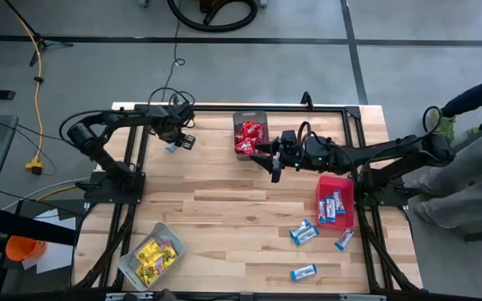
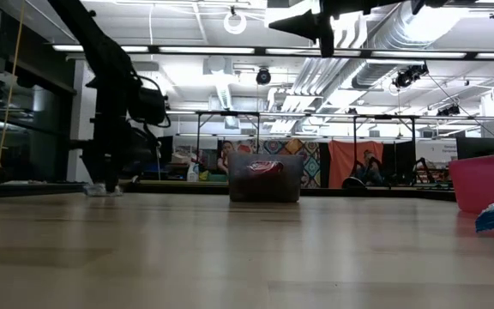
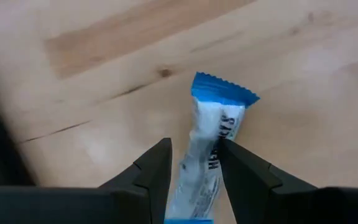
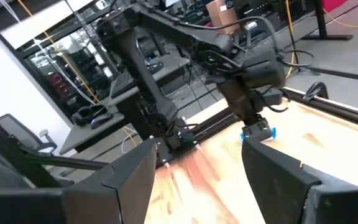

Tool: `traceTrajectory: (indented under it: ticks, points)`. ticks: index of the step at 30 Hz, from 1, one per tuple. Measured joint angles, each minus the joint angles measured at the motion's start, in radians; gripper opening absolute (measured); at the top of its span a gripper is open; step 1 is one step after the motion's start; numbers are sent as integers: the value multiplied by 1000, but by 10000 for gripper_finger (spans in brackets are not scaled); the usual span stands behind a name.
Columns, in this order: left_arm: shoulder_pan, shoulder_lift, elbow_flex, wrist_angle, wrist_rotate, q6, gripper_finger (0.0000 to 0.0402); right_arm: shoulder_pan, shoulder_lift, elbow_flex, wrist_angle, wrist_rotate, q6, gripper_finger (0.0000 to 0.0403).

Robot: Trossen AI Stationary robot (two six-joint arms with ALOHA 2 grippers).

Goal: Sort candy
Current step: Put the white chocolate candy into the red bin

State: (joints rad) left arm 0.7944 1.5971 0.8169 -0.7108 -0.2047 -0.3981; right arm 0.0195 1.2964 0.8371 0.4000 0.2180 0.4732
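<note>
The left gripper is low over the far left part of the desk, and its two dark fingers are pinched on a blue-and-white candy packet, which stands up between them with its crimped blue end pointing away from the wrist; in the high view the same packet shows as a small blue-and-white spot under that gripper. The right gripper hangs over the middle of the desk, just beside the dark mesh bin that holds red candies; its fingers are spread apart with nothing between them, and past them the right wrist view looks at the left arm with the packet at its tip. The red bin on the right side holds several blue-and-white candies, and four more blue-and-white packets lie loose on the desk near it. The clear grey bin at the near left corner holds yellow candies. A person's legs show beyond the right edge of the desk.
</note>
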Motion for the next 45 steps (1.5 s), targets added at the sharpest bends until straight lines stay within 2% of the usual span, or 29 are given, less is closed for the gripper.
traceTrajectory:
  ticks: [7, 11, 14, 20, 24, 27, 31, 36, 40, 45]
  points:
    - [-1, 31, 0, 20, 74, 16, 117, 24, 0, 0, 0, 0, 0, 234]
    - [-14, -16, -6, 0, 106, 41, 64, 35, 0, 0, 0, 2, -1, 234]
    - [-17, -105, -6, 3, 154, 43, 15, 40, 0, 0, 1, 2, -1, 234]
    - [-68, -393, -6, 58, 303, 10, 13, 41, 0, 0, 72, 2, -2, 234]
    - [-190, -566, -5, 251, 413, 6, 6, 28, 0, 0, 156, 3, -10, 234]
    - [-315, -625, -3, 440, 432, -16, 6, 13, 0, 0, 168, 6, -10, 234]
    - [-505, -605, -3, 626, 354, 0, 6, 6, 0, 0, 166, 5, -10, 234]
    - [-688, -498, -4, 799, 269, 73, 6, 14, 0, 0, 164, -14, -33, 234]
    - [-739, -421, -4, 953, 247, 85, 19, 27, 0, 0, 136, -22, -33, 234]
    - [-754, -376, -3, 1037, 217, 44, 64, 52, 0, 0, 106, -27, -37, 234]
